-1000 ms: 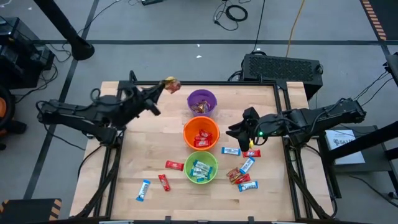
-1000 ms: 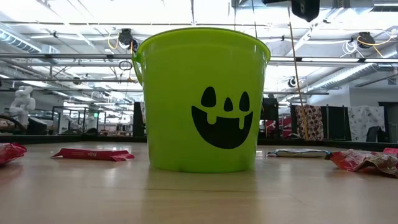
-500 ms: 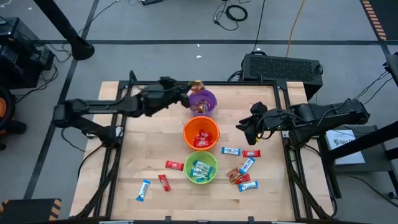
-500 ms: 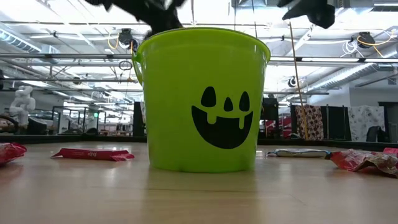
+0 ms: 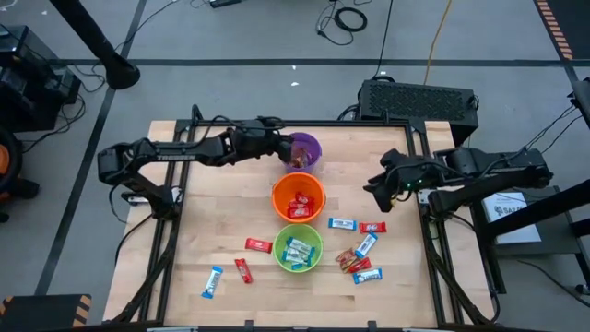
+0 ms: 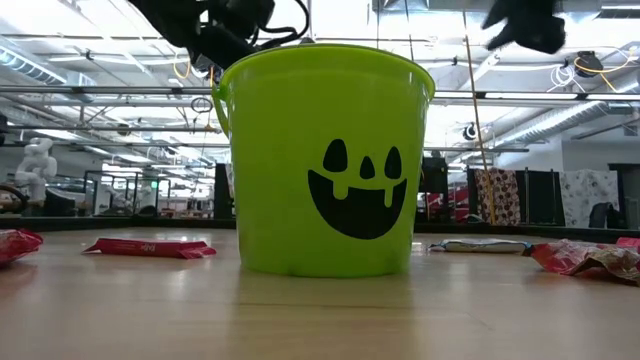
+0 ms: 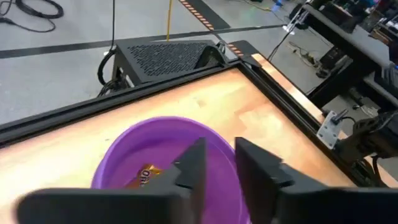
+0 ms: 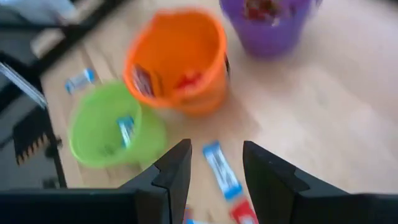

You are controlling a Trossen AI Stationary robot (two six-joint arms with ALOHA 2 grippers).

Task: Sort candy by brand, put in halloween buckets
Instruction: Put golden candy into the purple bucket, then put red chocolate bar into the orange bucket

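While the left gripper [image 5: 288,150] hangs over the near-left rim of the purple bucket [image 5: 307,146] at the table's far centre, its fingers [image 7: 193,163] stand slightly apart w/ nothing visible between them; a brown/orange bar [image 7: 146,177] lies inside the bucket below. Right gripper [image 5: 372,187] hovers at mid-right, jaws parted and empty, above loose candy.

Outward: orange bucket [image 5: 299,196] w/ red bars sits just near of the purple one; green bucket [image 5: 297,247] w/ blue-and-white bars is nearer still. Loose bars remain: two red ones [image 5: 257,244] and a blue-and-white one [image 5: 213,281] near-left, plus a cluster [image 5: 359,254] near-right.

Risks, as judgement: left fingers sit close to the purple rim, so a low pull-back could clip and tip or shove it into the orange bucket. Near-right bars overlap, so the right gripper may pinch two brands at once and mis-sort. Flat wrappers could slip from a shallow grip.
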